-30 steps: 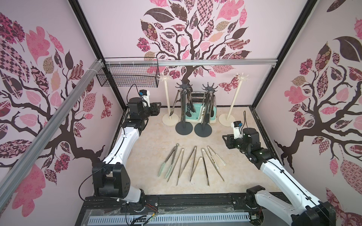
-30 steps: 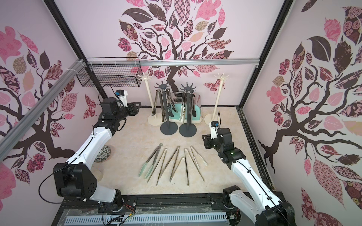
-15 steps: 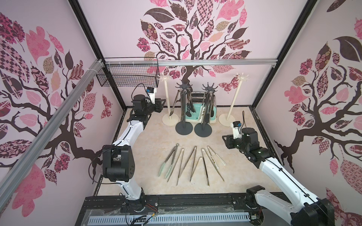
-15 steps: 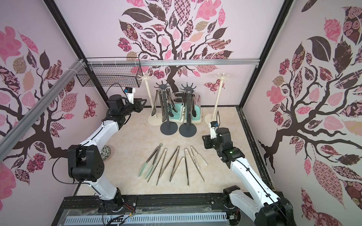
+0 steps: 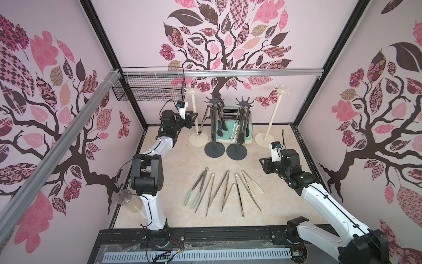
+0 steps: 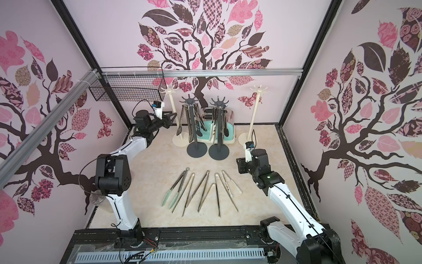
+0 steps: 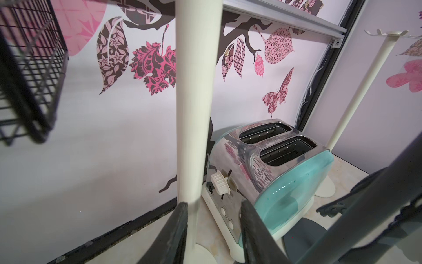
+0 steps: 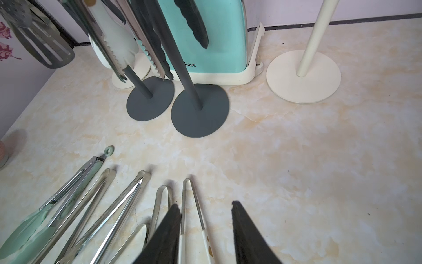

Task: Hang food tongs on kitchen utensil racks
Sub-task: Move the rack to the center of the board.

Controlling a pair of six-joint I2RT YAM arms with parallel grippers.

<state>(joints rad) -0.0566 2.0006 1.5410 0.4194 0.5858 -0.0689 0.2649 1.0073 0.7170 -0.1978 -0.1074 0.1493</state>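
Worktop (image 5: 178, 178): you have six food tongs (image 8: 137, 185) lying fanned, apexes toward the racks. Hung tongs (image 8: 195, 22) crowd the two dark grey racks (image 8: 199, 114), which stand before a mint toaster (image 7: 294, 182).

Left claw (image 7: 212, 205): jaws apart, at the left cream rack (image 5: 193, 107) pole; you cannot tell contact.

Right claw (image 8: 205, 204): jaws apart, above the cream-tipped tongs (image 8: 206, 243).

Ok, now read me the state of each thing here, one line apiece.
left gripper, open, at a cream pole
right gripper, open, empty, near the table tongs
table tongs, lying flat, not yet hung
dark grey racks, both hung with tongs
cream racks, hooks look bare
toaster, slots empty
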